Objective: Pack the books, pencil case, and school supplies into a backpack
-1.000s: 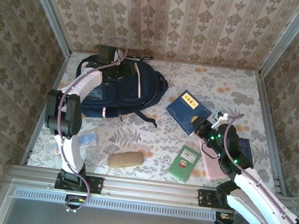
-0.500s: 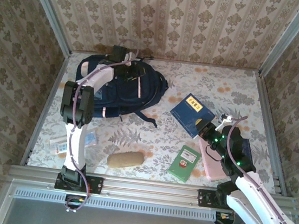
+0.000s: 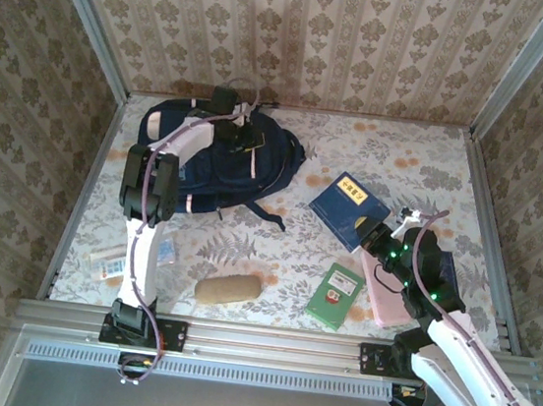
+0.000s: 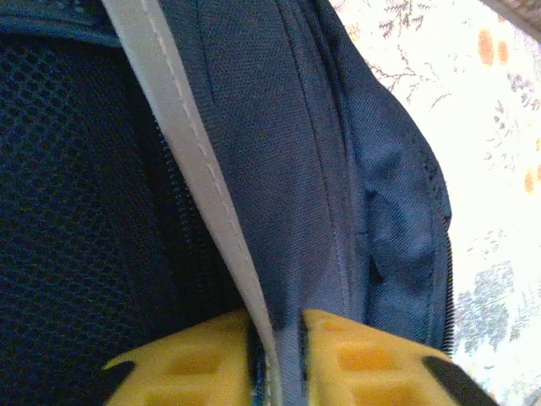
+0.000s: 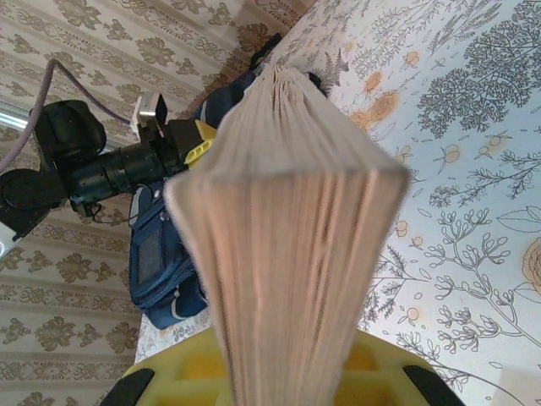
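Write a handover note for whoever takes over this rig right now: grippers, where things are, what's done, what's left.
The left gripper is shut on the backpack, pinching fabric beside a pale stripe.
The right gripper is shut on the navy book, held right of the backpack.
On the table: green book, pink book, tan pencil case, blue-and-white packet.
Done: nothing visibly packed.
Left: everything goes in, probably the navy book first.

Navy backpack (image 3: 277, 159) with pale stripes, navy yellow-labelled book (image 3: 347, 207), green book (image 3: 334, 295), floral tabletop (image 3: 338, 142).
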`<state>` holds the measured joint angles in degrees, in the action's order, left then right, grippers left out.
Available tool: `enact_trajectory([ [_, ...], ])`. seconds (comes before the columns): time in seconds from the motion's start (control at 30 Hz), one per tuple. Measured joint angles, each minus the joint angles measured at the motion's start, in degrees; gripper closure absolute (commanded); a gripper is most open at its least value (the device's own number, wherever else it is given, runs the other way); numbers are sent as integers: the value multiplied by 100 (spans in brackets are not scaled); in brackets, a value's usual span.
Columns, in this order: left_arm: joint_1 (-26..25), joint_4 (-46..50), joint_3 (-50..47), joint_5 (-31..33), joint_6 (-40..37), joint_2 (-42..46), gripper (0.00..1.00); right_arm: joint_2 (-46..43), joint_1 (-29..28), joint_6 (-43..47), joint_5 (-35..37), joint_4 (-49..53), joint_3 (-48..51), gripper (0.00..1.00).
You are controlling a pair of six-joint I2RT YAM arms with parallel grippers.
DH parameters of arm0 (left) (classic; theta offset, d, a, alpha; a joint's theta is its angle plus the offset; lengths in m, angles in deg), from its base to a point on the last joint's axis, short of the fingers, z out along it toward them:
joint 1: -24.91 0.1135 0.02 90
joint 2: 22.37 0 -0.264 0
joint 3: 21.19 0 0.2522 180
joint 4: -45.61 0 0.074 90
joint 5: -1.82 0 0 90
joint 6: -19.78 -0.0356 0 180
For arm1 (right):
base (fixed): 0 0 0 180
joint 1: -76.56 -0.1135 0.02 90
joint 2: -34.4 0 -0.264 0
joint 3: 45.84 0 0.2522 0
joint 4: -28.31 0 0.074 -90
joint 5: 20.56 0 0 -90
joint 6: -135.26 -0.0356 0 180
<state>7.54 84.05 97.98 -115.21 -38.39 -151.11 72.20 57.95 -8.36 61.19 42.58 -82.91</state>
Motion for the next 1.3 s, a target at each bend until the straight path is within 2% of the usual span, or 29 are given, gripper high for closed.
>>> enact_trajectory([
  [0.03,-9,26,9,2,-31,0,100,0,0,11,0,13,-2,100],
  [0.23,-111,472,450,-74,-157,0,100,0,4,173,2,417,-278,100],
  [0.4,-256,1228,804,-155,-535,173,100,-74,4,417,11,789,-656,100],
  [0.67,-286,2273,756,-321,-1156,1556,100,179,4,748,-107,1154,-1279,100],
  [0.87,-157,2599,743,-800,-1298,2465,100,708,11,758,-551,1123,-1502,100],
  [1.17,-173,2579,621,-1843,-1231,2540,100,1902,9,396,-1484,459,-1801,100],
  [1.3,-170,2194,374,-2157,-1008,2573,100,2686,9,579,-1917,131,-2177,100],
])
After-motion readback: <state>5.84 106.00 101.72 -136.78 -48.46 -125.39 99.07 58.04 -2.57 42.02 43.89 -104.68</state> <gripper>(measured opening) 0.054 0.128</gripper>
